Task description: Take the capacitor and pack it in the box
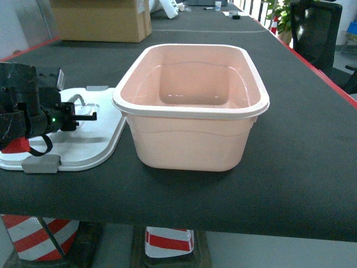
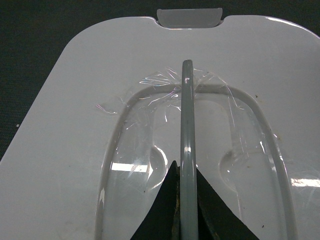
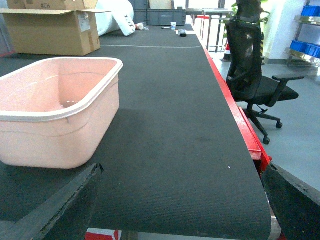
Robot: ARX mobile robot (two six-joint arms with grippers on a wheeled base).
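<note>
Box (image 1: 192, 111) of pale pink plastic stands open at the middle of the black table (image 1: 301, 162), apparently empty in the part of its floor that shows, with its white lid (image 1: 92, 146) lying flat just beside its left wall. Left gripper (image 1: 83, 115) hovers over that lid and points right, toward the box; its wrist camera shows the two dark fingers (image 2: 162, 210) pressed in on either side of the lid's grey handle (image 2: 186, 150), which stands on edge and runs lengthwise straight away from the hand toward the grey latch (image 2: 189, 17). Right gripper (image 3: 180, 210) sits low at the table's near right edge with its fingers spread wide on nothing, the box to its left and ahead. No capacitor can be seen in any view. Judged from this, the left arm is the nearer one to the box, and the handle's long axis lies in line with its reach. A brown cardboard carton (image 1: 100, 19) rests at the table's far end
</note>
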